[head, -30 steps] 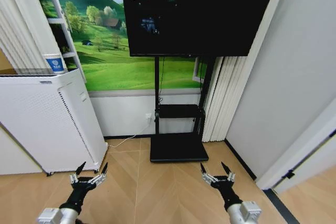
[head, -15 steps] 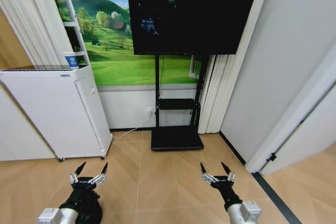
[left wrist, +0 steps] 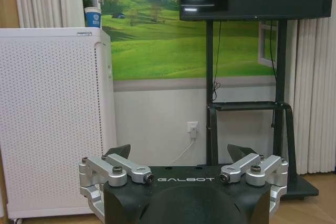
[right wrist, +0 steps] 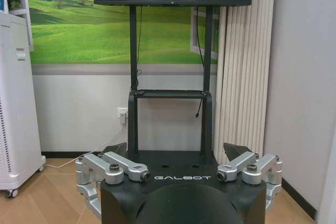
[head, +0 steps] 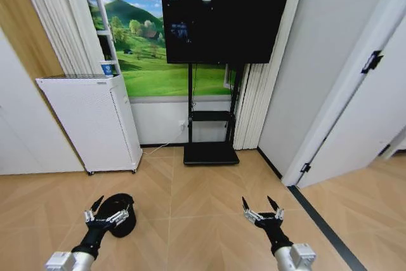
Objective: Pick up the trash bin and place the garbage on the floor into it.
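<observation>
- Your left gripper (head: 108, 211) hangs low, fingers spread, empty, just before the bin (head: 118, 213) on the floor.
- Your right gripper (head: 261, 210) hangs low, spread, empty.

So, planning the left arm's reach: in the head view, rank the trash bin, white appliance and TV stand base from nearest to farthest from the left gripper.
1. trash bin, just beyond the left gripper
2. white appliance, against the back wall, at the left
3. TV stand base, centre back

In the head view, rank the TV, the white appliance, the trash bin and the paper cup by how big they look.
1. TV
2. White appliance
3. Trash bin, though it sits nearer the camera, so its true rank is unsure
4. Paper cup
</observation>
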